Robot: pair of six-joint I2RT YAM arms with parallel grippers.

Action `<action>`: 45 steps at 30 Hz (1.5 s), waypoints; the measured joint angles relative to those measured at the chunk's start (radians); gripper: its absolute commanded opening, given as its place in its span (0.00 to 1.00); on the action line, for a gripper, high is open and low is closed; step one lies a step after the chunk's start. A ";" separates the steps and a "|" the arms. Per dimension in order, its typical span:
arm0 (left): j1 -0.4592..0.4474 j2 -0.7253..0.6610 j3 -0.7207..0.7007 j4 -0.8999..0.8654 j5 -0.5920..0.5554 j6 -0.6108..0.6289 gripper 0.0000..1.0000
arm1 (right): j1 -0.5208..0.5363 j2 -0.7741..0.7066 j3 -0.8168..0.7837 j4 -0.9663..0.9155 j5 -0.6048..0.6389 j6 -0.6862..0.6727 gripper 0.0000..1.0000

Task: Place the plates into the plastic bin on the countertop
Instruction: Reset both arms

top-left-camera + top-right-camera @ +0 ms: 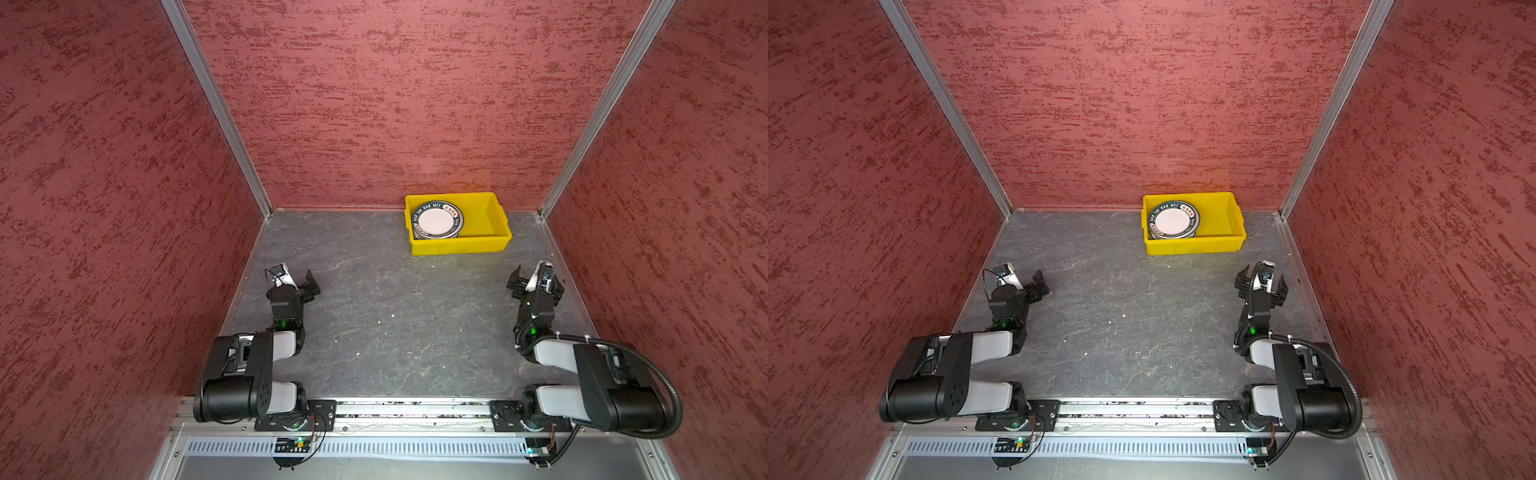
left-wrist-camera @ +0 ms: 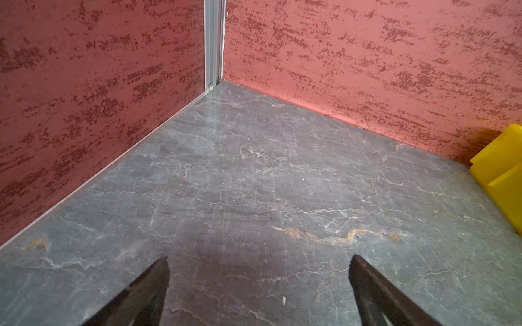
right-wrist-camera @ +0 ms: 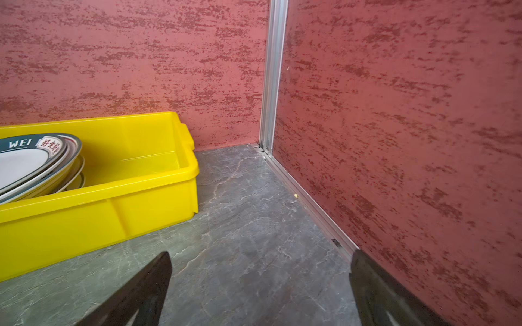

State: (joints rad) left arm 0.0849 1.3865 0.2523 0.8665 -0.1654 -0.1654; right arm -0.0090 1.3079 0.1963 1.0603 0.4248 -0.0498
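A stack of plates (image 1: 437,220) (image 1: 1173,220) lies in the left half of the yellow plastic bin (image 1: 461,245) (image 1: 1196,246), which stands at the back right of the dark grey countertop (image 1: 395,311). The top plate is white with a teal lettered rim. In the right wrist view the plates (image 3: 25,161) lean slightly inside the bin (image 3: 147,158), whose right half is bare. My left gripper (image 1: 296,277) (image 2: 260,258) hovers open near the left wall, over bare stone. Near the right wall my right gripper (image 1: 536,278) (image 3: 262,253) is open, in front of the bin's right end. Neither holds anything.
Red textured walls (image 1: 415,104) close off the left, back and right, with aluminium posts (image 1: 216,104) in the corners. A metal rail (image 1: 415,411) carrying both arm bases runs along the front edge. A few pale crumbs (image 1: 392,316) dot the countertop's middle.
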 measured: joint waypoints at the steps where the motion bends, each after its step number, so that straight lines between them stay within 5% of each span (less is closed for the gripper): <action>1: -0.003 0.003 0.000 0.021 -0.002 0.004 0.99 | -0.023 -0.010 -0.002 -0.009 -0.033 0.011 0.99; 11: -0.056 0.030 0.012 0.087 -0.016 0.071 0.99 | -0.107 0.003 0.057 -0.124 -0.323 0.053 0.99; 20: -0.134 0.075 0.011 0.148 -0.039 0.153 0.99 | -0.138 0.207 -0.012 0.121 -0.512 0.124 0.99; 40: -0.095 0.152 0.099 0.105 0.008 0.161 0.99 | -0.056 0.239 0.071 0.086 -0.476 0.090 0.99; 45: -0.092 0.152 0.100 0.082 0.012 0.158 0.99 | -0.053 0.239 0.071 0.087 -0.374 0.109 0.99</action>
State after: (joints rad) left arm -0.0067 1.5387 0.3519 0.9489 -0.1535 -0.0071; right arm -0.0624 1.5471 0.2676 1.1469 0.0505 0.0593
